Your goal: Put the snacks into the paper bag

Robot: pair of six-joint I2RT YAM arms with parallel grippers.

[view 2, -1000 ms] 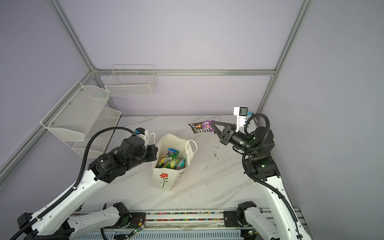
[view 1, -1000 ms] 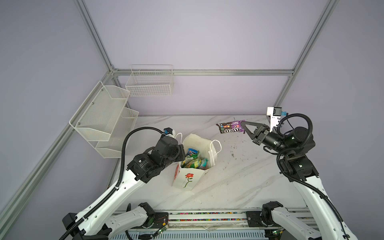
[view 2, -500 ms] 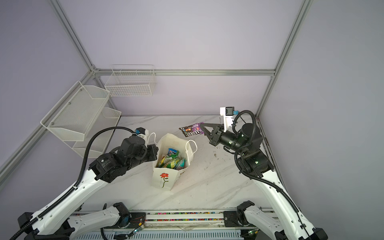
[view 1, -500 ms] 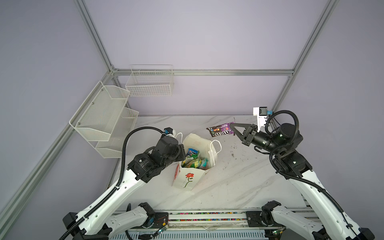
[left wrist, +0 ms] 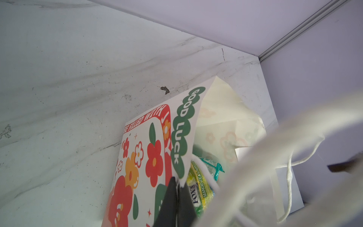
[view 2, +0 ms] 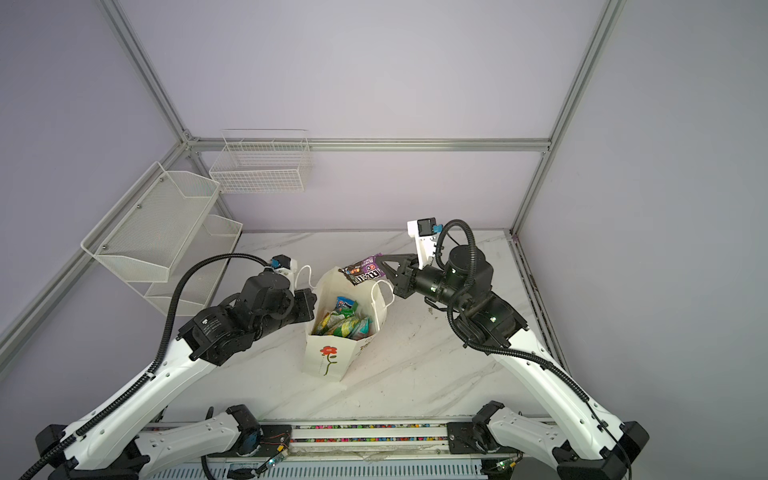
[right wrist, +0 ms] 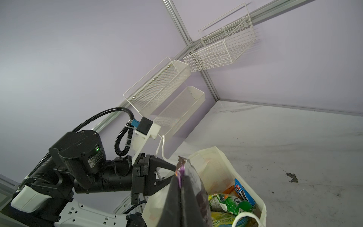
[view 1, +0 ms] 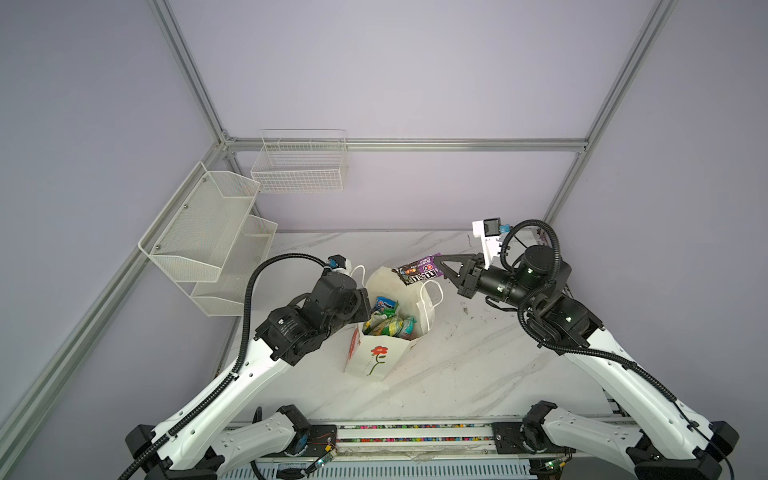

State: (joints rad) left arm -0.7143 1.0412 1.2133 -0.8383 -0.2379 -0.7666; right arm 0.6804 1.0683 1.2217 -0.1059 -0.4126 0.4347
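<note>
The white paper bag (view 1: 380, 360) (view 2: 328, 359) stands open mid-table, with red flower prints. Several snacks (view 1: 386, 321) (view 2: 341, 323) lie inside: green-yellow, teal and blue packets. My left gripper (view 1: 366, 306) (view 2: 312, 305) (left wrist: 177, 181) is shut on the bag's left rim (left wrist: 184, 137), beside a cord handle. My right gripper (view 1: 437, 267) (view 2: 380, 264) (right wrist: 179, 179) is shut on one end of the dark brown-purple M&M's packet (view 1: 417, 275) (view 2: 363, 271) (right wrist: 196, 188). That packet hangs in the air over the bag's far rim (right wrist: 220, 163).
A white wire basket (view 1: 300, 166) hangs on the back wall, and a two-tier mesh shelf (view 1: 208, 237) on the left wall. The arms' base rail (view 1: 415, 428) runs along the table's front edge. A small dark mark (left wrist: 165, 90) spots the marble.
My right gripper has carried the M&M's packet leftward, from the back right of the table to above the bag's far rim. The left gripper and the bag have stayed put.
</note>
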